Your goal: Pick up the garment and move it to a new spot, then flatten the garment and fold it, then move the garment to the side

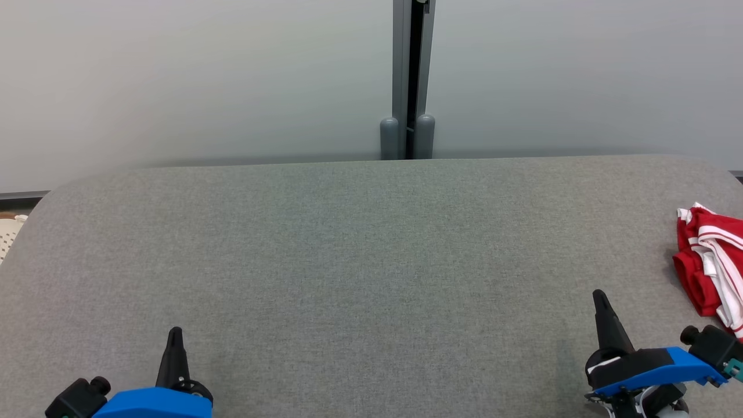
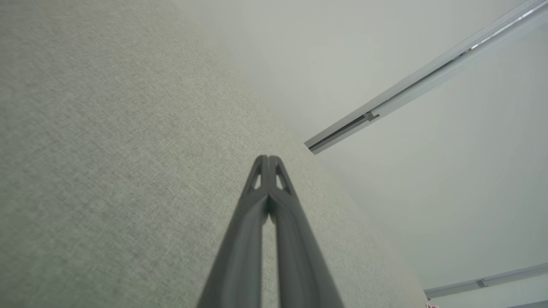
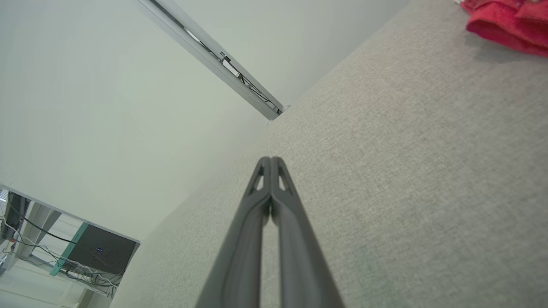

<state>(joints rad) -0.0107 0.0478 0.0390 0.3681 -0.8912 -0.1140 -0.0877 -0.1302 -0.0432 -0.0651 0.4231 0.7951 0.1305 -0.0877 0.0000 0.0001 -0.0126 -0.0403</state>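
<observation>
The garment [image 1: 711, 267] is red with white stripes and lies folded in a small bundle at the far right edge of the grey fabric table [image 1: 360, 249]. Its red edge [image 3: 509, 23] peeks into the right wrist view's upper right corner. My right gripper [image 1: 600, 297] hovers at the lower right, a short way left of and nearer than the bundle, tips pressed together and empty [image 3: 270, 160]. At the lower left my left gripper [image 1: 174, 332] is likewise shut on nothing, fingertips touching [image 2: 268, 158] above bare fabric.
A pale wall with a grey vertical post [image 1: 411, 75] runs behind the table's far edge. A white perforated object [image 1: 8, 232] sits just past the table's left edge. A desk with a dark box and cables [image 3: 92, 252] stands beyond the table.
</observation>
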